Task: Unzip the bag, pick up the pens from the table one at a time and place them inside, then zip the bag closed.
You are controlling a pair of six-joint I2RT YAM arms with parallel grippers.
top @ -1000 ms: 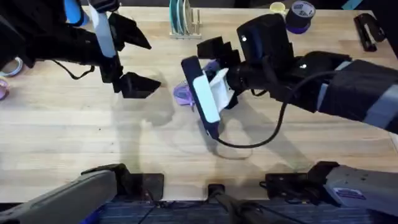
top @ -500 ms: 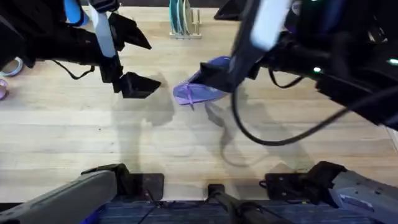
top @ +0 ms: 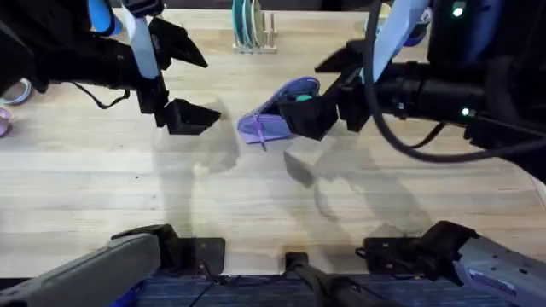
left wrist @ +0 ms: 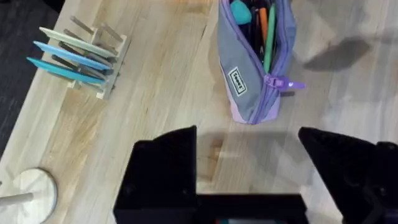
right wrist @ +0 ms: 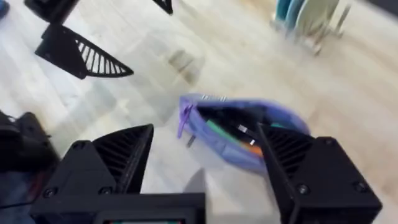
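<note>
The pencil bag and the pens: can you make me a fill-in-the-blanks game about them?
1. The green pen and the orange pen lie inside the ____.
2. The bag has its zipper ____.
3. The bag rests on the wooden ____.
4. The jaws of the left gripper and the right gripper are both ____.

Missing words: bag; open; table; open

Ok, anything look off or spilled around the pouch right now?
Nothing spilled. The pencil pouch lies unzipped on the table, with the green pen and orange pen inside. Both end effectors are open and clear of it.
</note>
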